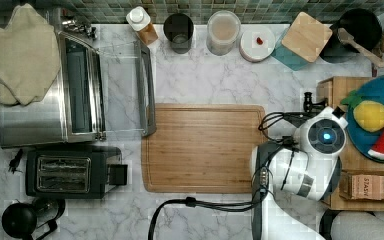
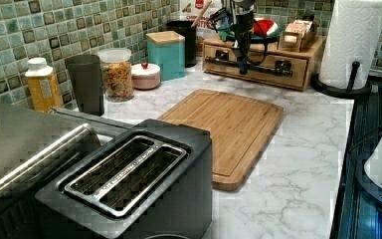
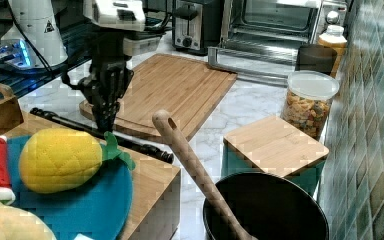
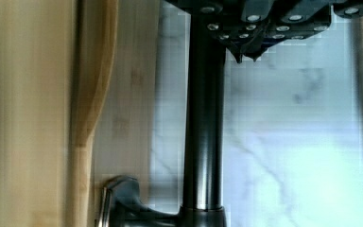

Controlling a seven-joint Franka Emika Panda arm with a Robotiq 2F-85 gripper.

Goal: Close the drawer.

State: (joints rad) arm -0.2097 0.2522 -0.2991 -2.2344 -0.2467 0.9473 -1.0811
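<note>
Gripper (image 3: 104, 117) sits at the drawer (image 2: 255, 63) handle (image 2: 251, 66), jaws almost closed; an off-centre push could skew the drawer and jam it near the counter's corner.

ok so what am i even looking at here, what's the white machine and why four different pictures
The white machine is a robot arm beside a marble kitchen counter. Four cameras catch the same moment: one from above, two from the sides, one on the arm's wrist. Its gripper is down at the black bar handle of a wooden drawer, which sits in a wooden box under a blue plate of toy fruit. The wrist camera sees that bar close up. Also on the counter: a cutting board, a toaster, a toaster oven with its door down, and jars by the tiled wall.
</note>
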